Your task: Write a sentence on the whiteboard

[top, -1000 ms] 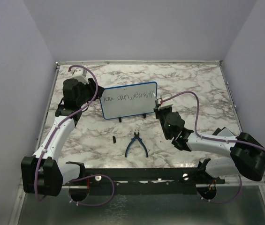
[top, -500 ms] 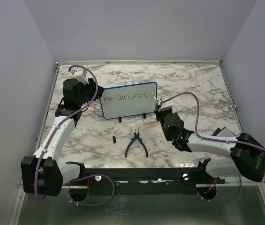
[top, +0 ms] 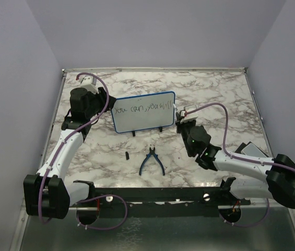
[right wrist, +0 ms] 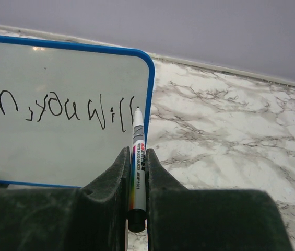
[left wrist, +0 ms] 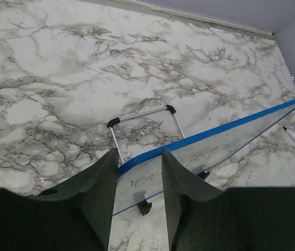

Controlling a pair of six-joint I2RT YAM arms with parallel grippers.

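The whiteboard (top: 143,112) stands upright on the tabletop (top: 215,94), left edge gripped by the left end effector (left wrist: 139,157), while the right end effector (right wrist: 137,154), clamped on a marker (right wrist: 138,137), points it at the board's right end, just beside the sentence's (right wrist: 58,107) last letter.

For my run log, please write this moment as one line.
left gripper: shut on whiteboard edge | right gripper: shut on marker, tip near board's right edge | sentence: written | pliers: on table

Whiteboard (top: 143,112) upright on table (top: 215,94), pliers (top: 151,156) before it, marker (right wrist: 138,151) at its right edge.
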